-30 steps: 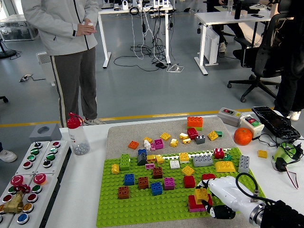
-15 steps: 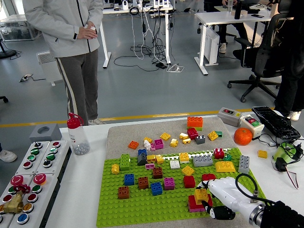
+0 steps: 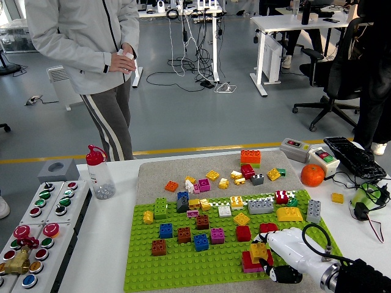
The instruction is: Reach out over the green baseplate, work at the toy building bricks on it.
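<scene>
Down at the lower right of the head view, the right hand (image 3: 282,253) lies over the near right corner of the green baseplate (image 3: 183,262), its white fingers (image 3: 275,239) apparently clasped around a yellow brick (image 3: 258,251) stacked on a red brick (image 3: 251,262); the grip is partly hidden. Other bricks (image 3: 201,242) dot the baseplate. A person (image 3: 91,55) stands beyond the table (image 3: 110,244), hands together at the waist.
</scene>
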`<state>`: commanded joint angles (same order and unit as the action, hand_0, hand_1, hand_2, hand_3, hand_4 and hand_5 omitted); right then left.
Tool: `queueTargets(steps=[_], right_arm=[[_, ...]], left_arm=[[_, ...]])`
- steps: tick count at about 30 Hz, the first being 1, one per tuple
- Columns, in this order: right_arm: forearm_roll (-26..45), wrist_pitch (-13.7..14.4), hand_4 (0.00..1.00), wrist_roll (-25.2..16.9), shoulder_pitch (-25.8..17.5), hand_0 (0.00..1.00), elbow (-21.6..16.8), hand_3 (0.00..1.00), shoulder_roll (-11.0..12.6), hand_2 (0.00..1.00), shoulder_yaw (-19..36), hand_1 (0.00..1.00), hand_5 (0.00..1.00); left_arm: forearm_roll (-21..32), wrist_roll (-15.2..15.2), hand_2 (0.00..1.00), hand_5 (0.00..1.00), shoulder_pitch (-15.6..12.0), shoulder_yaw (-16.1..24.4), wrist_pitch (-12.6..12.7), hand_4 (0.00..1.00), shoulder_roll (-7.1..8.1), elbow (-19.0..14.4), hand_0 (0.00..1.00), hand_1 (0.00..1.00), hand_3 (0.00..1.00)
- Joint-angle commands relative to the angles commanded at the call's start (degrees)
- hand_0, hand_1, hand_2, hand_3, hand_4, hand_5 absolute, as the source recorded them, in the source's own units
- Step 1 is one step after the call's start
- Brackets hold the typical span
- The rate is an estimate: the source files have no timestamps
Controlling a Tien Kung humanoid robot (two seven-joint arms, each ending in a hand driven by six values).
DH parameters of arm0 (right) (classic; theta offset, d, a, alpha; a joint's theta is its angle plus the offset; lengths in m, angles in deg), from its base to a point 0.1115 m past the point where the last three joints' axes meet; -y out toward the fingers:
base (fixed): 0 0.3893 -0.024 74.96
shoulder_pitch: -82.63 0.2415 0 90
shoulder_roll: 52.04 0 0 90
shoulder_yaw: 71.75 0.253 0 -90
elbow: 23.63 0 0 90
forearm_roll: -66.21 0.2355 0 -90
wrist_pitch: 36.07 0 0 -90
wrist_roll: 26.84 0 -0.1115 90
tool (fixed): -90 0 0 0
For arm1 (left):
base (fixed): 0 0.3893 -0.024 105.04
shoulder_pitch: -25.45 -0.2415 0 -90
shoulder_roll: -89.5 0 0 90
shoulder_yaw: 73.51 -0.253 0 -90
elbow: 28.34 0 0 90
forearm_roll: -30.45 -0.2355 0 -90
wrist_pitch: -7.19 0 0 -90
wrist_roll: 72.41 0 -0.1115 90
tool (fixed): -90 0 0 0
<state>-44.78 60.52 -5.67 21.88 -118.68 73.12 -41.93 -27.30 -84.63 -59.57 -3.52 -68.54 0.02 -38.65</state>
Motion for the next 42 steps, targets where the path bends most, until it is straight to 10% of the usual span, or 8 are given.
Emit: queueTargets(steps=[42], right_arm=[[0.1, 0.0, 0.609, 0.4, -0.2, 0.761, -0.1, 0.837, 0.1, 0.847, 1.4, 0.787, 0.281]], left_arm=[[0.3, 0.2, 0.558, 0.998, 0.3, 0.0, 0.0, 0.242, 0.07, 0.0, 0.662, 0.608, 0.438]])
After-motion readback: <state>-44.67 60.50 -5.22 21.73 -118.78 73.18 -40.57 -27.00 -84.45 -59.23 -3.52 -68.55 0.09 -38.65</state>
